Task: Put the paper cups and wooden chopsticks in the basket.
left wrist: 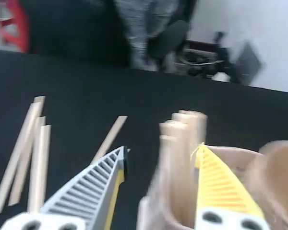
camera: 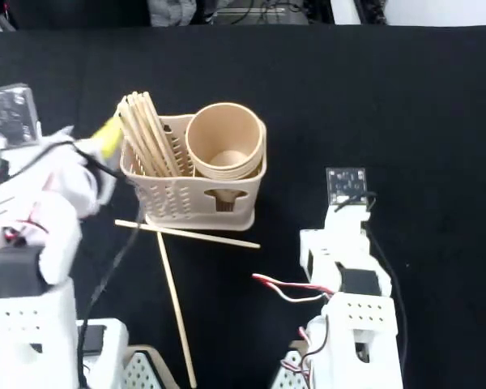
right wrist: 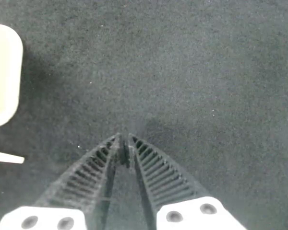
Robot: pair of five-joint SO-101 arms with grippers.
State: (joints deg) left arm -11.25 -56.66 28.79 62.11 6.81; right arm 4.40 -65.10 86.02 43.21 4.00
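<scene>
left pincer (left wrist: 162, 150) spread wide at the rim of the basket (camera: 186, 201), both fingers left of the chopsticks (camera: 146, 134) standing bundled inside, not clamped on them. the left arm (camera: 32, 235) leans in from the basket's left. right pincer (right wrist: 124, 141) clenched on nothing, pointing down at bare black counter (camera: 405, 97) right of the basket. stacked paper cups (camera: 225, 142) sit in the basket. two loose chopsticks (camera: 186, 235) lie on the counter just in front of it.

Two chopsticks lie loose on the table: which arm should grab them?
Left, probably: the left gripper is open by the basket, and the chopsticks lie on its side. The right gripper is shut, farther off.
</scene>
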